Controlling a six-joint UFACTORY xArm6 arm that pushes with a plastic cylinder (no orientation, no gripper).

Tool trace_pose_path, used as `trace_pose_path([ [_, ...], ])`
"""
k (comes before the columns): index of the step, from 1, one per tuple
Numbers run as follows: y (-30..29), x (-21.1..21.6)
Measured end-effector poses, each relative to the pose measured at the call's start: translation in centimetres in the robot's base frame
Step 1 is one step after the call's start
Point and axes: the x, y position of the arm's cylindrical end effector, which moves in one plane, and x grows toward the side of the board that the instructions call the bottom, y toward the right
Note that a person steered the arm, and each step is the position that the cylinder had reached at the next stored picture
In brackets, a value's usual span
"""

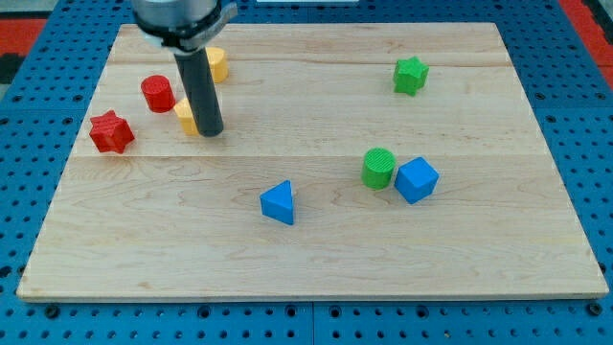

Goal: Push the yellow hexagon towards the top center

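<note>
Two yellow blocks show at the view's upper left, both partly hidden by the rod. One yellow block (217, 64) sits near the top edge of the board; its shape is hard to make out. A second yellow block (184, 116) lies lower, touching the left side of the rod. My tip (210, 131) rests on the board just right of this lower yellow block and below the upper one.
A red cylinder (157, 93) and a red star (111, 132) lie left of the rod. A blue triangle (279, 203) sits at the centre bottom. A green cylinder (379, 168), a blue cube-like block (417, 180) and a green star (410, 75) are on the right. Wooden board (316, 268).
</note>
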Motion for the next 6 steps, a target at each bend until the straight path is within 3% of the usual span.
trace_pose_path([
  [1,0.0,1.7],
  [3,-8.4,1.0],
  [4,-6.7,-2.1],
  [6,-0.7,-2.6],
])
